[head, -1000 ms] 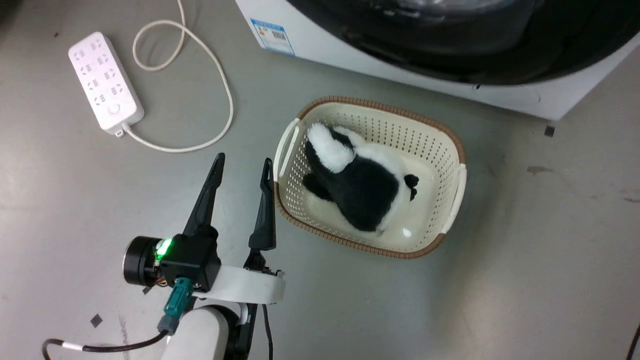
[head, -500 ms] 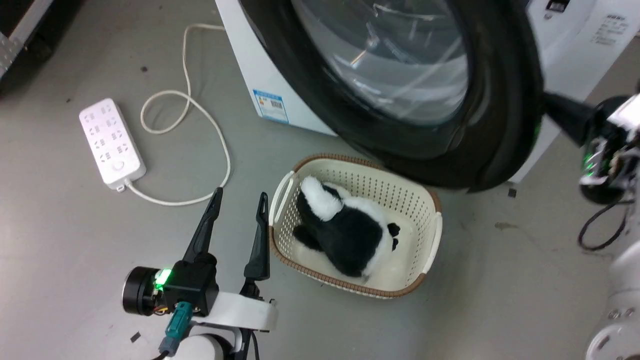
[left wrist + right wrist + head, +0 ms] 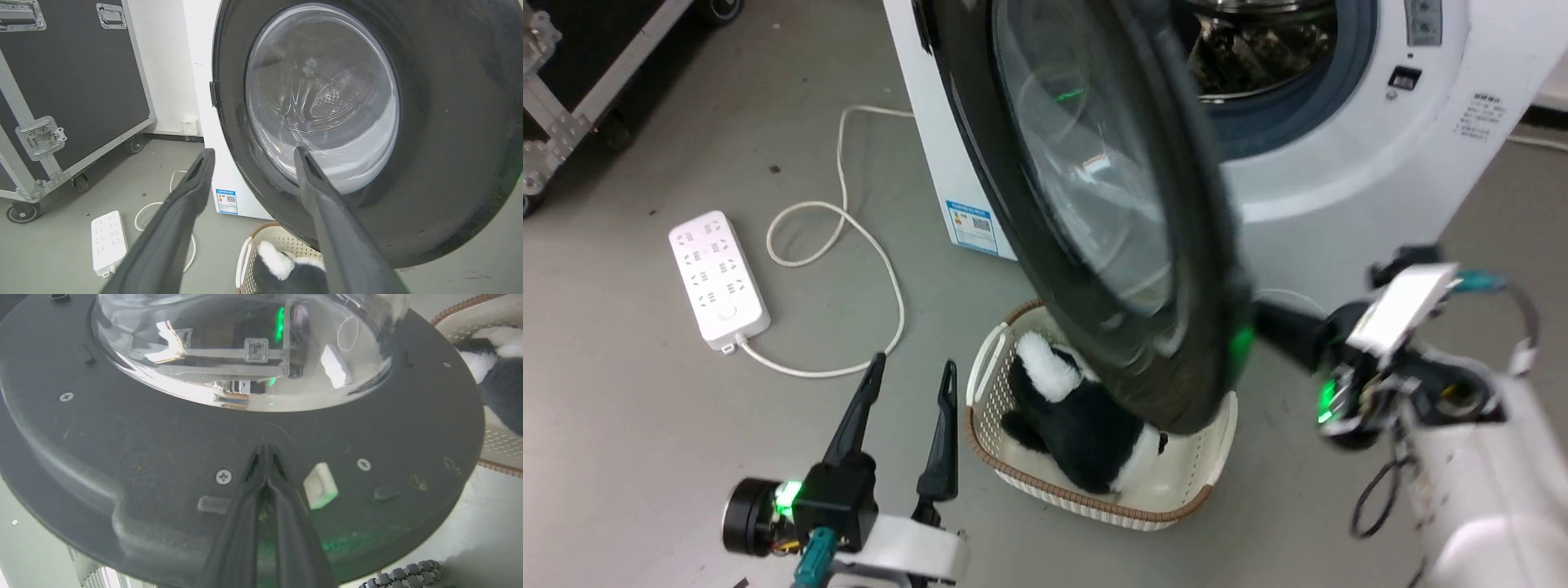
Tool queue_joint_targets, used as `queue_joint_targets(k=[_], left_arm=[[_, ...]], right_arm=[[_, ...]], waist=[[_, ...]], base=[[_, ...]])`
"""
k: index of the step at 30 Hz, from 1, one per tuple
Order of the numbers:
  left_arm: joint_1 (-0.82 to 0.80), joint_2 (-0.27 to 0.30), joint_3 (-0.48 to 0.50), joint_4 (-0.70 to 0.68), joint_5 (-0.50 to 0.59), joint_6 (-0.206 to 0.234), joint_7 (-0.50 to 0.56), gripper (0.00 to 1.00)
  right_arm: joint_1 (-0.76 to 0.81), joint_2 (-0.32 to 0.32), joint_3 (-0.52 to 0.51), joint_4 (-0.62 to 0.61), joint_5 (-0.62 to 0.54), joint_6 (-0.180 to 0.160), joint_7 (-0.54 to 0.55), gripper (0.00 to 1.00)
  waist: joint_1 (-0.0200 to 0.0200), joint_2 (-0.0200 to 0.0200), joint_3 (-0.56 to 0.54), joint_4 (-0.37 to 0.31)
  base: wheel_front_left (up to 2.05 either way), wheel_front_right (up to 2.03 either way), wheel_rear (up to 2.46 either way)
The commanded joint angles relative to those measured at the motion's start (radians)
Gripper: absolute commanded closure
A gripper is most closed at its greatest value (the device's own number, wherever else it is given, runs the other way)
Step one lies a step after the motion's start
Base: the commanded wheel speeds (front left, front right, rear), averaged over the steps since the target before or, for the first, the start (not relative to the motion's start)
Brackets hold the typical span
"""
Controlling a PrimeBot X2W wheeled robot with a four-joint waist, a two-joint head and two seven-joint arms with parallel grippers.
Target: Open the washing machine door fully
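Right jaws together, maybe touching door [image 3: 1086, 204], basket [image 3: 982, 380] beneath

A: Any readable text?
B: None. Blue-topped sticker [image 3: 973, 226] on washing machine [image 3: 1307, 188] side has a code square, print too small. Grey print block [image 3: 1476, 117] on its front, also illegible.
A: Brand, numbers?
B: Can't make any out.

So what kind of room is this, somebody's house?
Probably a workshop or test lab: a washing machine on bare grey floor, a black wheeled equipment case nearby, a power strip lying loose.
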Motion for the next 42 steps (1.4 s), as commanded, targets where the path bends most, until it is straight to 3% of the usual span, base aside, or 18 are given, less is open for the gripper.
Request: queue_joint_targets(k=[1,10,15,20,21,22,24,27,32,36,39,42], left_arm=[[0.022,0.002,0.001,0.003,0.006,-0.004,-0.006,0.00],[0.058,0.003,0.004,0.017,0.008,-0.018,-0.006,0.00],[0.061,0.002,0.015,0.020,0.003,-0.016,-0.006,0.00],[0.063,0.002,0.019,0.022,0.000,-0.014,-0.006,0.00],[0.063,0.002,0.020,0.022,-0.001,-0.013,-0.006,0.00],[0.064,0.002,0.022,0.022,-0.002,-0.013,-0.006,0.00],[0.064,0.002,0.026,0.021,-0.004,-0.012,-0.006,0.00],[0.062,0.002,0.032,0.016,-0.008,-0.013,-0.006,0.00],[0.062,0.004,0.056,0.010,-0.010,-0.014,-0.006,0.00],[0.068,0.008,0.085,0.009,-0.013,-0.013,-0.006,0.00],[0.080,0.010,0.103,0.003,-0.017,-0.015,-0.006,0.00],[0.095,0.010,0.123,-0.003,-0.026,-0.017,-0.006,0.00]], right_arm=[[0.044,0.007,0.070,-0.023,0.067,0.002,-0.023,1.00],[0.151,0.007,0.328,-0.113,0.226,0.002,-0.156,1.00],[0.168,0.007,0.389,-0.132,0.267,0.002,-0.202,1.00],[0.182,-0.001,0.385,-0.144,0.255,0.002,-0.263,0.98],[0.184,-0.011,0.377,-0.146,0.241,0.002,-0.289,0.52],[0.186,-0.020,0.368,-0.149,0.229,0.002,-0.313,0.00],[0.189,-0.046,0.353,-0.176,0.191,0.002,-0.370,0.00],[0.206,-0.091,0.320,-0.272,0.107,0.002,-0.505,0.00],[0.283,-0.194,0.339,-0.471,-0.150,0.002,-0.736,0.00],[0.377,-0.288,0.340,-0.566,-0.435,0.002,-0.919,0.00],[0.457,-0.304,0.295,-0.604,-0.645,0.002,-1.019,0.00],[0.541,-0.269,0.219,-0.645,-0.849,0.002,-1.078,0.00]], waist=[[0.0001,0.0000,-0.012,0.002],[0.0001,0.0000,-0.031,0.003],[0.0001,0.0000,-0.040,0.000],[0.0001,0.0000,-0.054,-0.023],[0.0001,0.0000,-0.058,-0.031],[0.0001,0.0000,-0.062,-0.039],[0.0001,0.0000,-0.068,-0.057],[0.0001,0.0000,-0.072,-0.089],[0.0001,0.0000,-0.082,-0.149],[0.0001,0.0000,-0.095,-0.191],[0.0001,0.0000,-0.102,-0.220],[0.0001,0.0000,-0.104,-0.245]], base=[[0.00,0.00,0.00],[0.00,0.00,0.00],[0.00,0.00,0.00],[0.00,0.00,0.00],[0.00,0.00,0.00],[0.00,0.00,0.00],[0.00,0.00,0.00],[0.00,0.00,0.00],[0.00,0.00,0.00],[0.00,0.00,0.00],[0.00,0.00,0.00],[0.00,0.00,0.00]])
